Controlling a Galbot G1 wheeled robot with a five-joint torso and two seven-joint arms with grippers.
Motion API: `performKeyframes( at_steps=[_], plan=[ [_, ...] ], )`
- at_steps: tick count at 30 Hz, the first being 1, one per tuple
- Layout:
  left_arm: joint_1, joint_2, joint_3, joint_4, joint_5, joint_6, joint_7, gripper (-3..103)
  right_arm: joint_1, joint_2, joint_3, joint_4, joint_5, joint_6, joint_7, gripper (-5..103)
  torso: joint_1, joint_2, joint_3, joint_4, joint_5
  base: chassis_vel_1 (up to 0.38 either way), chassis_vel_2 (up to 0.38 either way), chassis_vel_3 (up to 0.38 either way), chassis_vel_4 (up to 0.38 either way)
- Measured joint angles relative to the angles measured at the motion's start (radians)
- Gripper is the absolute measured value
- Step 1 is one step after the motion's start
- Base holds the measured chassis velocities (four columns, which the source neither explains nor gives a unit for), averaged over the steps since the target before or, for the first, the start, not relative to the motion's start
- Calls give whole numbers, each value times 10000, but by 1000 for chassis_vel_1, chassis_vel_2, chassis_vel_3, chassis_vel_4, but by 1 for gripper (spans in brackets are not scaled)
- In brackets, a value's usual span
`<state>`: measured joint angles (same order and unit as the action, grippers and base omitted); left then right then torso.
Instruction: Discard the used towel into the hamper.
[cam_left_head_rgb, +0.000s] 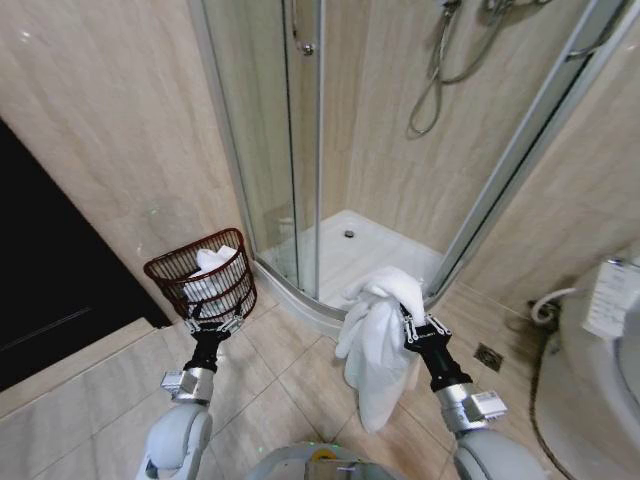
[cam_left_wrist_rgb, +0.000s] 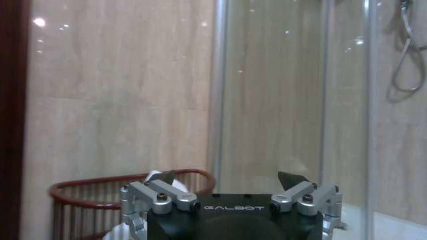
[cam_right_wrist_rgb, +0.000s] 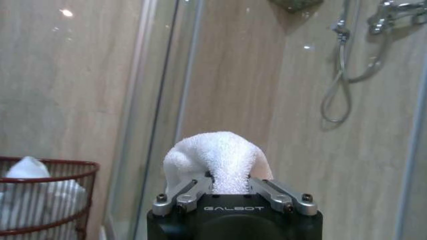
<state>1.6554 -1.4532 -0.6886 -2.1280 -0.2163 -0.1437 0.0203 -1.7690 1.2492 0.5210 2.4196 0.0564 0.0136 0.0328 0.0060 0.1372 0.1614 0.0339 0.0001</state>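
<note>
The right gripper (cam_left_head_rgb: 410, 322) is held out in front of the robot, its jaws clamped on a white towel (cam_left_head_rgb: 375, 345) — the cloth bunches up above the jaws and the rest hangs down in long folds toward the tiled floor (cam_left_head_rgb: 290, 385). In the right wrist view the same gripper (cam_right_wrist_rgb: 230, 186) shows its jaws pinched together with a rounded tuft of towel (cam_right_wrist_rgb: 217, 157) rising between them.

The hamper (cam_left_head_rgb: 200, 274) stands on the floor to the robot's left, in the corner where the beige tiled wall (cam_left_head_rgb: 120, 120) meets the glass shower enclosure (cam_left_head_rgb: 275, 140). It is a dark reddish-brown ribbed basket, and some white cloth (cam_left_head_rgb: 210, 265) already lies inside it, reaching up to about the rim. The held towel is well apart from the hamper, off to its right and in front of the shower's open doorway.

The left gripper (cam_left_head_rgb: 213, 322) is raised just in front of the hamper, near its lower wall; whether it touches the basket is hard to tell. Its jaws are spread wide and hold nothing, as the left wrist view shows — the gripper (cam_left_wrist_rgb: 228, 179) with the hamper's rim (cam_left_wrist_rgb: 87, 187) behind it

A shower hose (cam_left_head_rgb: 435, 75) hangs on the wall inside the enclosure
</note>
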Motion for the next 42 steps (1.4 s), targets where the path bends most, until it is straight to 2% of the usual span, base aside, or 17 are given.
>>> performKeyframes(
  at_steps=[10, 13, 17, 19, 21, 24, 29, 35, 42],
  plan=[
    [-39, -64, 29, -141, 128, 71, -18, 100, 114, -89, 44, -71, 198, 60, -11, 12, 0, 0, 0, -2, -1, 69, 67, 61, 73],
    [-62, -14, 41, -355, 208, 133, -29, 100, 419, -272, 31, -12, 425, -191, 7, 12, 0, 0, 0, -3, -2, 68, 71, 53, 64],
    [-172, 131, 38, -1202, 276, 436, -181, 100, 1452, -619, 125, 340, 1133, -883, 250, 12, 1, 0, 0, 2, -3, 67, 75, 62, 61],
    [-170, 147, 26, -1405, 341, 502, -212, 100, 1491, -659, 125, 410, 1227, -957, 262, 12, 1, 0, 1, 4, -1, 69, 77, 80, 63],
    [-145, 142, 24, -1486, 413, 520, -216, 100, 1410, -653, 107, 416, 1237, -932, 255, 12, 1, 0, 1, 3, 1, 32, 74, 85, 62],
    [2, 36, 71, -1383, 514, 500, -222, 100, 941, -411, -19, 140, 882, -447, 87, 12, 1, -1, 0, -5, 3, 27, 36, 34, 36],
    [102, -32, 65, -1226, 531, 469, -240, 100, 748, -243, -146, -28, 691, -226, -12, 12, 1, 0, 0, -3, 0, 62, 37, 49, 47],
    [130, -82, 60, -1292, 532, 504, -279, 100, 969, -359, -184, 3, 774, -256, -28, 12, 1, 0, 0, 0, 0, 92, 72, 61, 63],
    [198, -130, 65, -1398, 578, 531, -316, 100, 1213, -598, -139, 196, 1256, -614, 149, 12, 1, 0, 0, -1, -1, 79, 79, 90, 93]
  ],
)
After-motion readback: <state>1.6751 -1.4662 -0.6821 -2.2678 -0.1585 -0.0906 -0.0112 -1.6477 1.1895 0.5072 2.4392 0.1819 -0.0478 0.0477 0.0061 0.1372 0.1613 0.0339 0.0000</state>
